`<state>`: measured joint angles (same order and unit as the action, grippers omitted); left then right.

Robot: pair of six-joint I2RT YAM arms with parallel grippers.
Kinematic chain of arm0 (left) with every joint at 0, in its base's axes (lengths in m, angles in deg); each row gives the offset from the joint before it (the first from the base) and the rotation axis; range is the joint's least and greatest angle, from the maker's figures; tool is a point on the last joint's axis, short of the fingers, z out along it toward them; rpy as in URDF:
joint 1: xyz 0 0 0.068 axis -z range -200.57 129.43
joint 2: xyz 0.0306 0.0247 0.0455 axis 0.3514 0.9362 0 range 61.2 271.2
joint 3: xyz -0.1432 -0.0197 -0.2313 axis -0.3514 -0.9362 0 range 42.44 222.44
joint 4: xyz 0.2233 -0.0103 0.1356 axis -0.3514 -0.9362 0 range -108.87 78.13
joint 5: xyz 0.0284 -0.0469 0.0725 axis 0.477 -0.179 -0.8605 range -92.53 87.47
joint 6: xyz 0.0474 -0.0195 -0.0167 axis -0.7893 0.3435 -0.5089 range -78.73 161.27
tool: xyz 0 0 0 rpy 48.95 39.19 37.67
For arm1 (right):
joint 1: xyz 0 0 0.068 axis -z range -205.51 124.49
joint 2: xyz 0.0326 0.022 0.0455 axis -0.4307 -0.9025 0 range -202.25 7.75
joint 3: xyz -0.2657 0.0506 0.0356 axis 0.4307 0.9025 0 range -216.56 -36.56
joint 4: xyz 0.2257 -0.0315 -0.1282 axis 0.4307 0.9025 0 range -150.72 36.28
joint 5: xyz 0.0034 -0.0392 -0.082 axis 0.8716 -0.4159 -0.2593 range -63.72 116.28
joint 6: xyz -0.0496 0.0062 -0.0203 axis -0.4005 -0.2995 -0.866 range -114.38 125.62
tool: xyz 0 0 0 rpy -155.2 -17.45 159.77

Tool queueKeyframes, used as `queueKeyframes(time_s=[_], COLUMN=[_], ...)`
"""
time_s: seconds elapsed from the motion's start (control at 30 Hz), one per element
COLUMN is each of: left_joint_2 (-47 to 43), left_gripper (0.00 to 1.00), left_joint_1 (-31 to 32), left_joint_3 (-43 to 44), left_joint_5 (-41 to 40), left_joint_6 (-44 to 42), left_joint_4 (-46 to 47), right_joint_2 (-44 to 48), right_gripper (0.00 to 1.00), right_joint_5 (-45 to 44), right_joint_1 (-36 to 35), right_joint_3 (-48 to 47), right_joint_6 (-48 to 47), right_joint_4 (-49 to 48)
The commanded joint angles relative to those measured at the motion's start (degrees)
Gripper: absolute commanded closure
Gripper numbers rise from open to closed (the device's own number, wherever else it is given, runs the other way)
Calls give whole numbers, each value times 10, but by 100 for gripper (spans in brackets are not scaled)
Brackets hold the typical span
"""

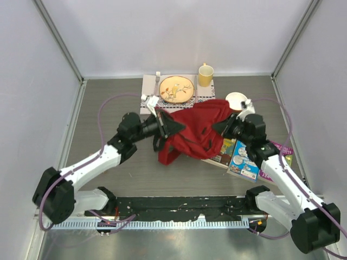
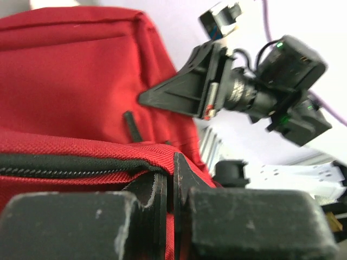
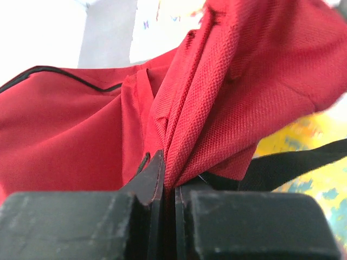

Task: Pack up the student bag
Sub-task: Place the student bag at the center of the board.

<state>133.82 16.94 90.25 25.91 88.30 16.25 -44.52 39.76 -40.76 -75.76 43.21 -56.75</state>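
1. The student bag (image 1: 195, 130) hangs bunched up above the middle of the table (image 1: 135, 168), a crumpled red heap slung between the two arms.
2. The left gripper (image 1: 172, 127) is at the bag's left edge. In the left wrist view its jaws are pressed almost together, with a lip of red fabric nipped between them just beside the black zip (image 2: 65, 165).
3. The right gripper (image 1: 225, 127) is at the bag's right side, facing the left one across it. In the right wrist view its jaws are all but closed on a gathered fold of the red cloth, which rises from the fingertips in pleats.
4. A black strap (image 3: 293, 162) runs out from under that fold, to the right of the pinch.
5. Colourful books (image 1: 243, 160) lie flat at the bag's near right corner. The bag's edge overlaps the nearest one.
6. Beyond the bag's far side sits a round wooden plate (image 1: 177, 89) with a painted design on it, resting on a pale mat (image 1: 149, 84).
7. A fork (image 1: 158, 76) lies on the mat left of the plate, farther from the bag than the plate's near rim.
8. A yellow mug (image 1: 205, 75) stands upright beyond the bag, right of the plate.
9. A small white dish (image 1: 236, 99) sits just past the bag's far right corner, close to the right gripper.
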Motion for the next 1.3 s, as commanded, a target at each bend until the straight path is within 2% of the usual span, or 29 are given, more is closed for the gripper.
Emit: queueKeyframes(time_s=[0.0,0.03,0.07,0.13,0.3,0.47,0.53,0.6,0.63,0.67,0.73,0.77,0.93,0.97,1.07,1.27], left_joint_2=[-104,-145,-170,-240,-379,-487,-499,-503,-501,-499,-487,-483,-470,-468,-464,-468], left_gripper=[100,100,100,100,100,95,91,82,73,60,46,34,21,21,20,18], left_joint_1=[4,3,3,4,4,4,4,4,3,4,4,4,4,4,3,4], left_joint_3=[-122,-160,-173,-201,-260,-308,-323,-330,-326,-321,-300,-292,-234,-226,-195,-138], left_joint_5=[-100,-116,-156,-187,-326,-379,-395,-403,-412,-414,-411,-411,-400,-397,-397,-428], left_joint_6=[-29,-32,-32,-30,-12,63,98,113,127,133,137,140,143,142,147,154], left_joint_4=[24,12,-17,-43,-221,-351,-386,-400,-412,-427,-452,-464,-533,-546,-603,-746], right_joint_2=[13,12,11,0,-32,-54,-72,-87,-99,-107,-118,-125,-112,-104,-72,5], right_gripper=[99,99,99,98,94,92,90,85,82,72,69,61,45,39,32,21], right_joint_5=[46,44,40,24,-14,-47,-47,-57,-63,-69,-86,-92,-132,-151,-178,-279], right_joint_1=[-50,-60,-79,-104,-179,-196,-208,-223,-238,-246,-261,-264,-266,-266,-266,-265], right_joint_3=[42,49,65,78,104,155,166,180,185,192,194,194,192,182,160,120], right_joint_6=[25,29,40,46,56,80,90,100,114,119,130,137,140,139,130,124], right_joint_4=[-95,-101,-107,-130,-154,-184,-195,-215,-223,-236,-239,-239,-214,-191,-134,4])
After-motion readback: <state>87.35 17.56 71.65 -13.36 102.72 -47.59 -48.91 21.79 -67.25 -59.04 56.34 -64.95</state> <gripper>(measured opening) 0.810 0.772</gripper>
